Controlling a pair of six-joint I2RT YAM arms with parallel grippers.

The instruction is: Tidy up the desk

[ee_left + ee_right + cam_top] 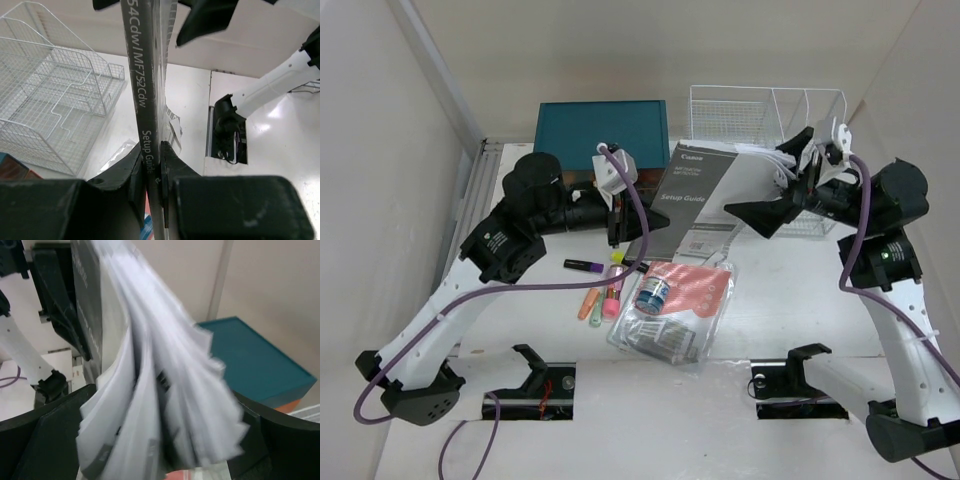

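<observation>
Desk point(790, 300): white tabletop, spans the whole work area under both arms.

On its surface, centre-front: clear plastic bag point(675, 315) with a red card inside and a small blue-labelled jar point(653, 293) on top of it. Just left of the bag, a loose cluster of highlighters point(603, 298).

Back edge: teal box point(602, 130) at left, white wire rack point(760, 115) at right.

Setup Guide booklet point(705, 190): lifted off the desk, between the two arms, in front of box and rack.

Left gripper point(150, 160): fingers point(131, 172) pinched narrow on the booklet's grey cover, at the "Setup Guide" lettering.

Right gripper point(775, 180): jaws spread wide at the booklet's other end. In the right wrist view the white pages fan loosely between the two fingers point(45, 435). Cannot tell whether either finger touches them.
</observation>
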